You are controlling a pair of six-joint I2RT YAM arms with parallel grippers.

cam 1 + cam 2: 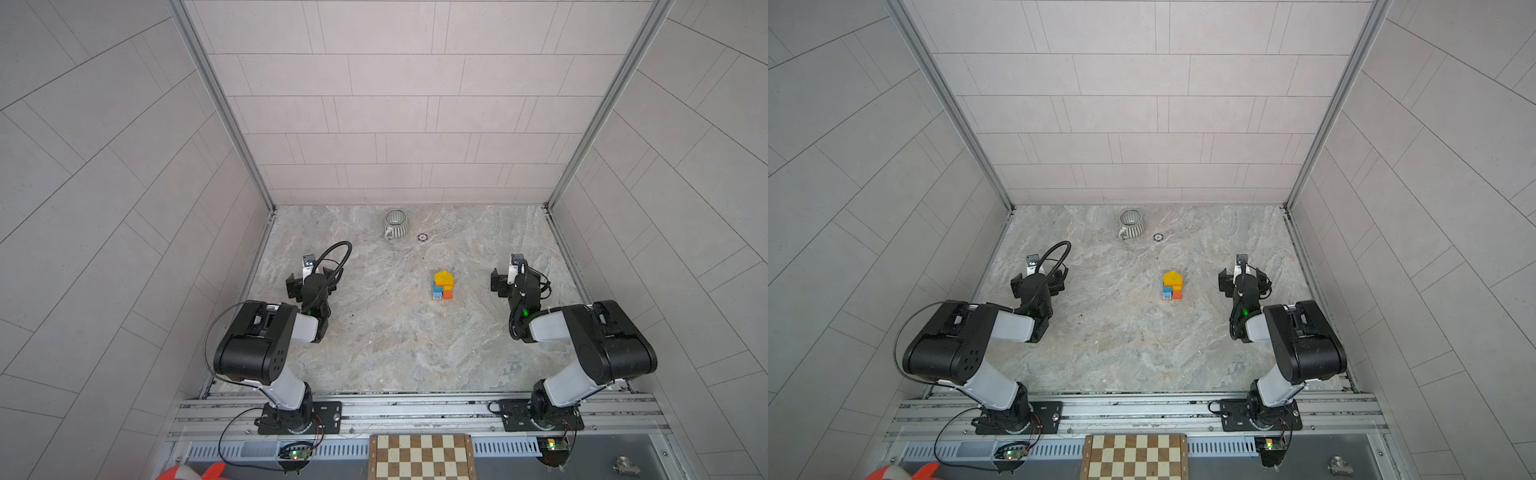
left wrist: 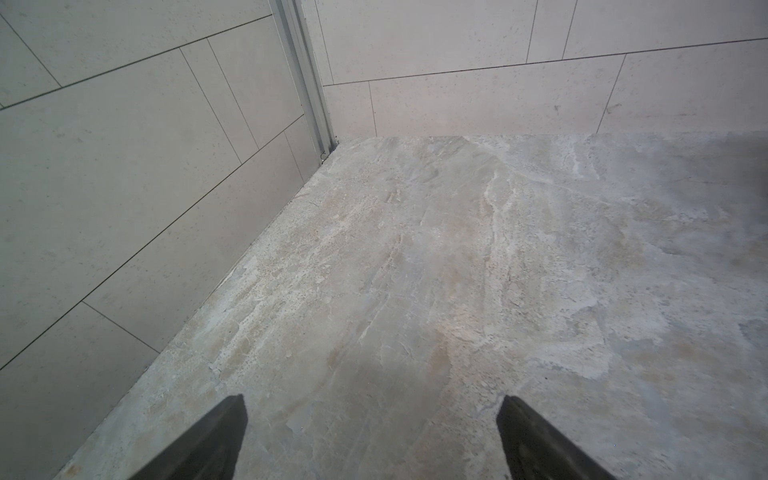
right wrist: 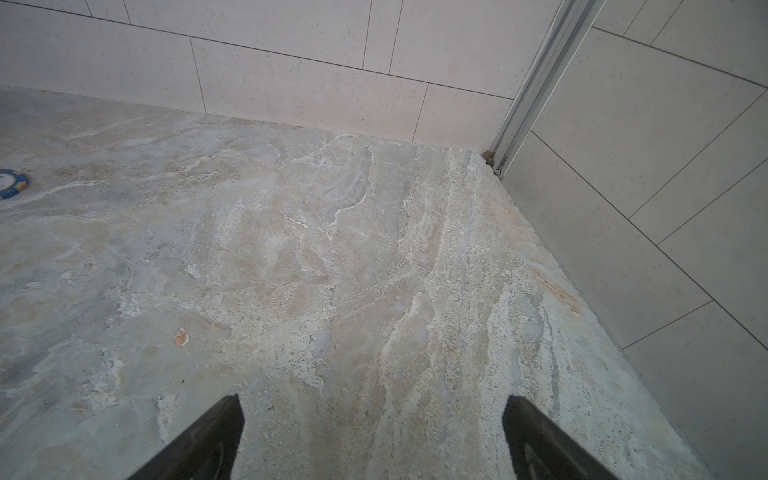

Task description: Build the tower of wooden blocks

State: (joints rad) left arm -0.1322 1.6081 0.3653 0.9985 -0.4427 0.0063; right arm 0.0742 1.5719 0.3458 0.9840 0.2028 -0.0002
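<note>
The wood block tower stands right of the tabletop's middle in both top views. It is a small pile with a yellow piece on top, orange and blue blocks under it and an orange-red block at the near side. My left gripper hangs far to the tower's left, open and empty. Its fingers frame only bare marble in the left wrist view. My right gripper is a short way to the tower's right, likewise open over bare marble. Neither wrist view shows the tower.
A grey ribbed cup stands near the back wall, with a small blue-and-white chip beside it. A brown-and-cream chessboard lies in front of the arm bases. Tiled walls enclose the marble table on three sides.
</note>
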